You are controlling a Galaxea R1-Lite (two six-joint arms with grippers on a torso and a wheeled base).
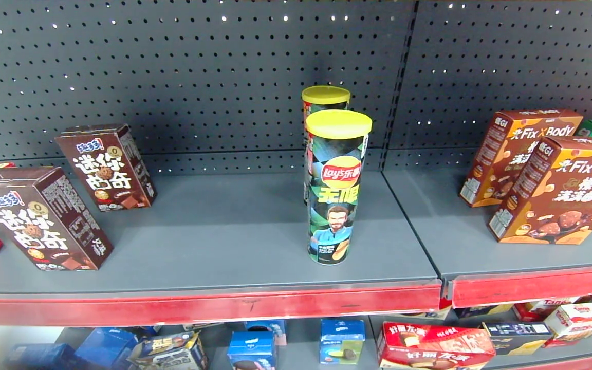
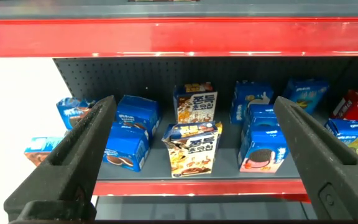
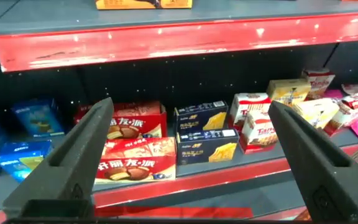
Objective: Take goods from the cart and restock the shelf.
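Left claw [image 2: 194, 106] and right claw [image 3: 190, 106] both gape wide, holding nothing, each facing the lower shelf [image 2: 197, 186]. The upper shelf [image 1: 214, 231] lies at their 12 o'clock. There a can [image 1: 336, 190] stands upright, its twin [image 1: 325, 100] at its 12 o'clock. Neither arm looks clearly nearer. The head view gives the upper shelf, the wrist views the lower one.

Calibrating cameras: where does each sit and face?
Head view: on the head, looking down at chip cans on the upper shelf.
Left wrist view: low, facing blue boxes between its open jaws.
Right wrist view: low, facing red boxes between its open jaws.
Shared: head and right wrist views both catch the red boxes.
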